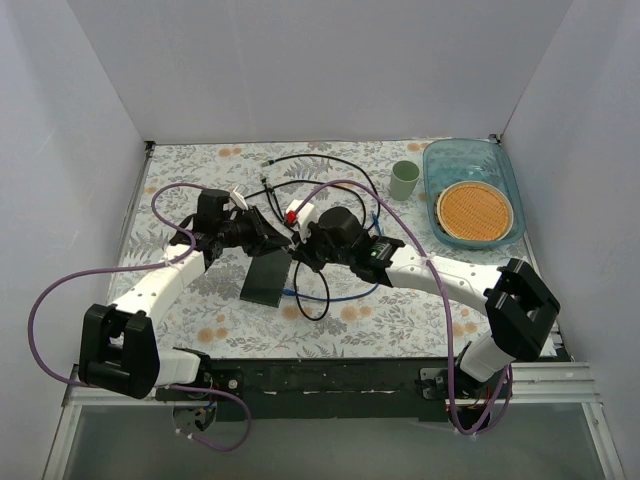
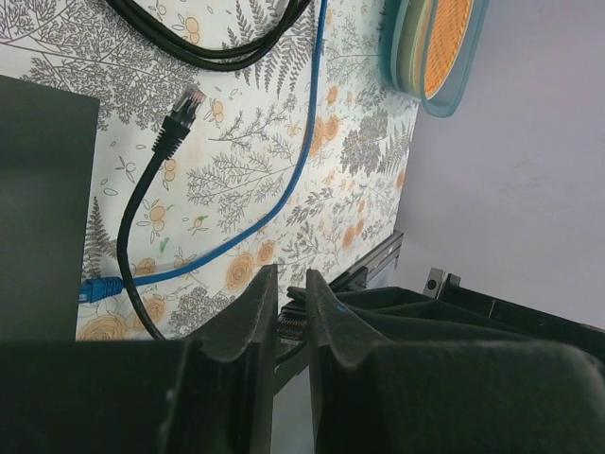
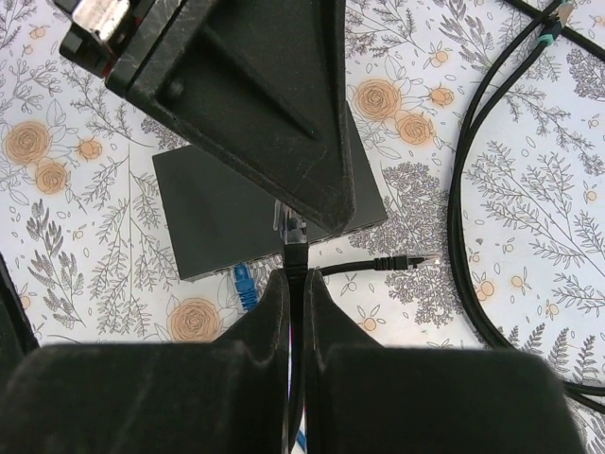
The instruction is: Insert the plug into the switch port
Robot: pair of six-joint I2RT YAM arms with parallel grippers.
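Note:
The switch (image 3: 222, 213) is a flat dark grey box on the floral table, also in the top view (image 1: 268, 280). My right gripper (image 3: 295, 279) is shut on a black cable just behind its clear-tipped plug (image 3: 296, 230). The plug points at the switch's port edge (image 3: 354, 230) and its tip is well above that edge. The sockets themselves are hidden. My left gripper (image 2: 291, 279) hovers over the switch, jaws a narrow gap apart with the plug between them. One of its fingers (image 3: 274, 113) covers part of the box. A blue plug (image 3: 243, 282) lies against the same edge.
A loose black plug (image 3: 408, 259) lies right of the held one, with black cable loops (image 1: 330, 175) behind. A green cup (image 1: 404, 180) and a blue tray (image 1: 500, 165) holding an orange disc stand at the back right. A blue cable (image 1: 312, 296) trails at the front.

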